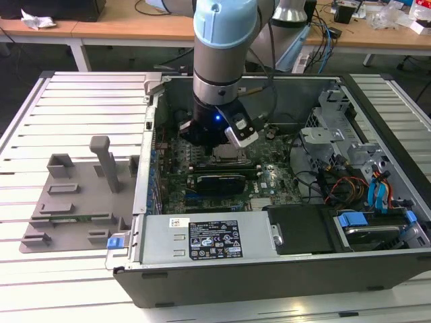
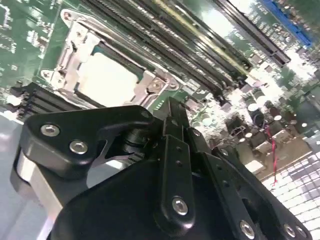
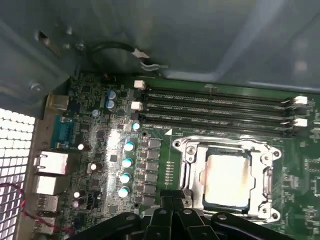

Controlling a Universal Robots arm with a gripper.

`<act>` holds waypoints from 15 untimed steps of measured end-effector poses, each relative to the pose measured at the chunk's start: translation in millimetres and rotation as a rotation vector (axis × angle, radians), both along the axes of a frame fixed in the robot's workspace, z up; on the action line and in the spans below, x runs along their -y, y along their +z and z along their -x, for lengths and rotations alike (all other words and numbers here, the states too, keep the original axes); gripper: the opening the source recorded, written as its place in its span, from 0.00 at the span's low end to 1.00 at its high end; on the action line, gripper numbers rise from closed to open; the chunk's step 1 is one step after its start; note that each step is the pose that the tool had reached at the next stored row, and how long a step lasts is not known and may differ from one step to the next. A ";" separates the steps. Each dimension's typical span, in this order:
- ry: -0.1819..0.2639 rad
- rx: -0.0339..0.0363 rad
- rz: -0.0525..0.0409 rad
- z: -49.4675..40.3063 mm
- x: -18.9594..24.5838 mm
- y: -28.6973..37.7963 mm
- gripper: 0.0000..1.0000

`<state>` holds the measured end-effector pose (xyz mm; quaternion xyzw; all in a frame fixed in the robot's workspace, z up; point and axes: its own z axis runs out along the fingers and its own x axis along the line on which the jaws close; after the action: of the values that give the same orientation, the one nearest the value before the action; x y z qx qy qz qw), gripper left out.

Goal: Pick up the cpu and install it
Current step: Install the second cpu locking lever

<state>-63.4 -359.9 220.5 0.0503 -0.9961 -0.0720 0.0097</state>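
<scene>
I have the arm reaching down into the open computer case (image 1: pixel 377 114), with the gripper (image 1: pixel 217 138) low over the motherboard (image 1: pixel 269 178), at about 10 o'clock from the case's middle in the exterior view. In both wrist views the cpu (image 3: pixel 225 179) already sits flat inside the socket (image 3: pixel 187 157), its pale metal top framed by the bright steel bracket, so I judge the placing step done. The socket lies next to the row of memory slots (image 3: pixel 215 107), which run parallel to one of its sides.

In the second wrist view the gripper's fingers (image 2: pixel 175 145) look pressed together and hold nothing; their tips point toward the socket's near edge, close to the frame but not on the chip. I read that pose as the tool standing just beside the socket, perhaps to work its latch, though I can't see a lever clearly.

Out on the slatted table (image 1: pixel 74 108), the grey fixture plate (image 1: pixel 67 202) sits at 9 o'clock from the case, well apart from the gripper.
</scene>
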 end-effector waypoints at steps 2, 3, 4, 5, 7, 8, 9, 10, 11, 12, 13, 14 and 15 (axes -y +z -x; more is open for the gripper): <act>0.000 0.0000 0.0183 -18.3 -20.9 0.2 0.11; 0.000 0.0000 0.0270 -21.0 -23.0 0.2 0.11; 0.000 -0.0001 0.0343 -23.5 -24.0 0.3 0.11; 0.000 -0.0001 0.0429 -26.9 -24.8 0.3 0.11; 0.000 -0.0003 0.0571 -34.2 -25.6 0.2 0.11; 0.000 -0.0004 0.0662 -39.3 -25.9 0.2 0.11; 0.000 -0.0003 0.0835 -44.8 -26.2 0.2 0.11; 0.000 -0.0007 0.1151 -46.5 -26.3 1.5 0.11; 0.000 -0.0005 0.1421 -46.8 -26.4 3.7 0.11; 0.000 -0.0006 0.1723 -46.8 -26.4 7.8 0.11; 0.000 -0.0006 0.1949 -46.8 -26.4 13.3 0.11; 0.000 -0.0006 0.2076 -46.8 -26.5 17.7 0.11; 0.000 -0.0006 0.2274 -46.8 -27.1 28.0 0.11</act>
<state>-16.6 -332.8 248.5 0.0489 -0.9978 0.0414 0.0157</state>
